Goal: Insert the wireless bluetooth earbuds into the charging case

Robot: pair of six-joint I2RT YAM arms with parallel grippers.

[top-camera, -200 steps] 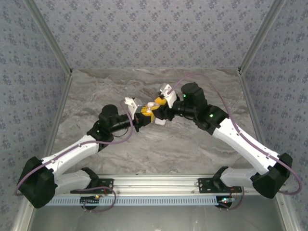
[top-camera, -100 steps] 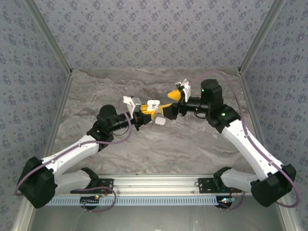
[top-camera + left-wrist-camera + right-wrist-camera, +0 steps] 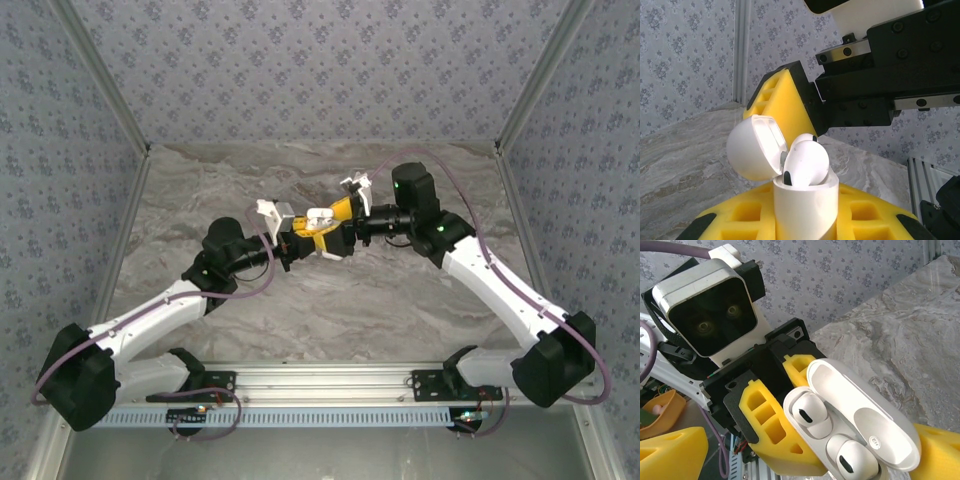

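White and glossy, the case stands upright between the yellow fingers of the left end effector. That end effector is pressed in on the case's lower body and holds it above the marble-patterned table, near the table's middle. The lid is hinged back and tilts open to one side. Two white earbuds sit side by side in the case's wells, their rounded heads rising above the rim. In the right wrist view, one earbud lies nearer the left arm's camera and the other earbud lies nearer the bottom edge. Each shows a dark oval patch on its head. The right end effector is spread wide, its yellow fingers on either side of the case. One finger is well apart from the case on the left of the right wrist view. The other shows just past the open lid on the right, and whether it touches the lid cannot be told. From the left wrist, one of those fingers stands close behind the lid. Seen from above, the two arms meet tip to tip over the table's centre, within grey floral-patterned walls.
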